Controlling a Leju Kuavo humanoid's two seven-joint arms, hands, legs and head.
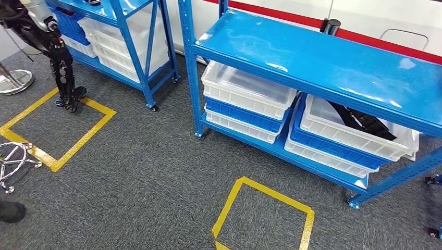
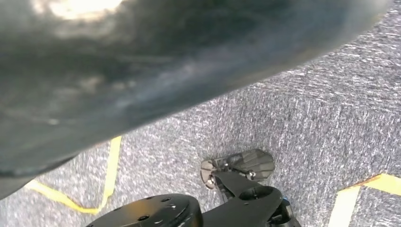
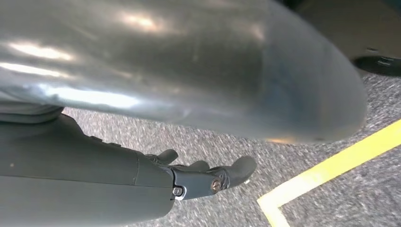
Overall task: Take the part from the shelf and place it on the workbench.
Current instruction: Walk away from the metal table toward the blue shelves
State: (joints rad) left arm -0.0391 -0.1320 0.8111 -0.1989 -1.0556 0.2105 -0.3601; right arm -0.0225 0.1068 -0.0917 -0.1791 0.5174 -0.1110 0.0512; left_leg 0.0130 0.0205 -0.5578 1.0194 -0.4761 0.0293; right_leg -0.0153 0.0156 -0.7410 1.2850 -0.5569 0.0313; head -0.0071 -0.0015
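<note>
Black part (image 1: 365,122) in white bin (image 1: 354,136) (lower shelf); right hand (image 3: 208,177) empty, fingers loosely apart; left hand unclear

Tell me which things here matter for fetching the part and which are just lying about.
For the job: blue shelf; black part, likely, in the white bin.
Just lying about: second shelf; chair base; yellow floor marks; black cylinder.
</note>
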